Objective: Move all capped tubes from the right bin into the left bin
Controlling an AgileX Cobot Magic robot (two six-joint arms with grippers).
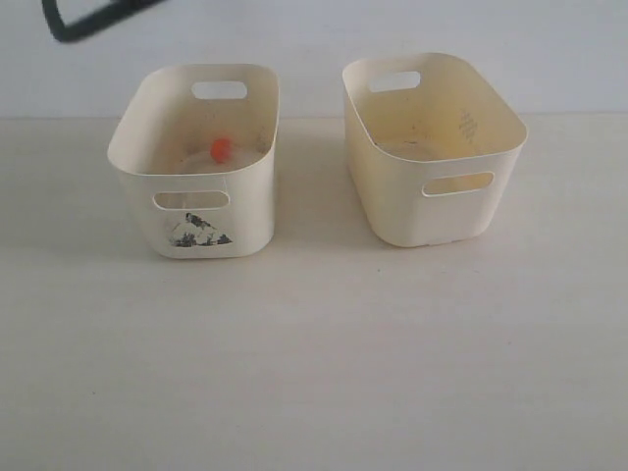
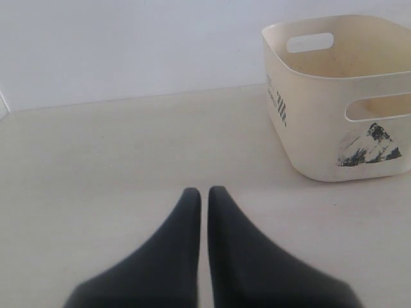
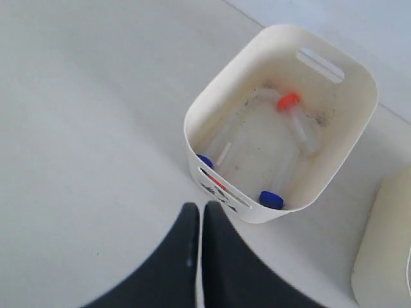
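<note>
The left jaws are pressed together, tips nearly touching, holding nothing, low over the bare table (image 2: 96, 160). Farther ahead of them and off to one side stands the left bin (image 2: 321, 122), its black-grey smudge turned toward them. The right jaws are likewise together and hold nothing, raised above the table. Just beyond and below their tips sits that same bin with the capped tubes (image 3: 303, 130) lying on its floor: two blue caps (image 3: 271, 199) nearest the jaws, an orange cap (image 3: 288, 101) farther off. The right bin (image 3: 385, 256) stands beside it, apart.
</note>
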